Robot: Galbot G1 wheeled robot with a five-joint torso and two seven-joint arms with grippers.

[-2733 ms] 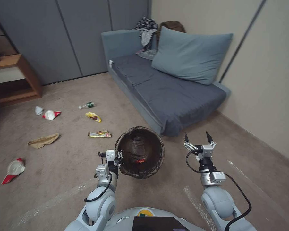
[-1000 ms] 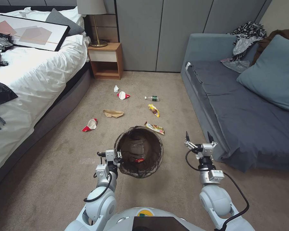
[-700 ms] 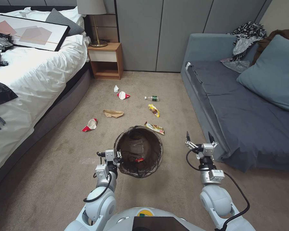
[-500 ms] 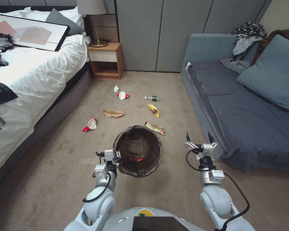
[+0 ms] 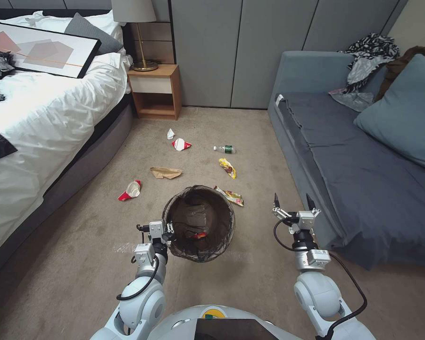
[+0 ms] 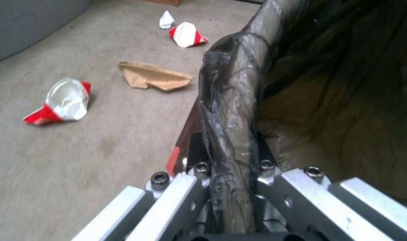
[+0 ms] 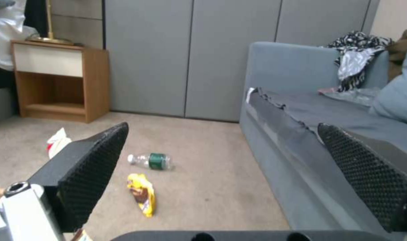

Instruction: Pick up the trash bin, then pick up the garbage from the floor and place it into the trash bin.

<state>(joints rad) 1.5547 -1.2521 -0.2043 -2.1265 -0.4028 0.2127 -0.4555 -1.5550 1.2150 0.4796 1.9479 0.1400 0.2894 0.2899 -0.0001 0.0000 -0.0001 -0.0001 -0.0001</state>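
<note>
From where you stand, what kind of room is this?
Most likely a bedroom: a bed with white sheets, a nightstand with a lamp, and a grey sofa.

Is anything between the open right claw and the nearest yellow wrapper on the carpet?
Nothing visible. The right claw hangs open over bare carpet, and the flat yellow snack wrapper lies beside the round brown-lined trash bin, which the left claw grips by its rim.

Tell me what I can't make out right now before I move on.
- Left gripper fingertips: head and wrist views, covered by the trash bin liner.
- Bin's outer wall: head view looks down into it.
- Wrapper near end: head view, behind the bin rim.
- Bottle label: too small.
</note>
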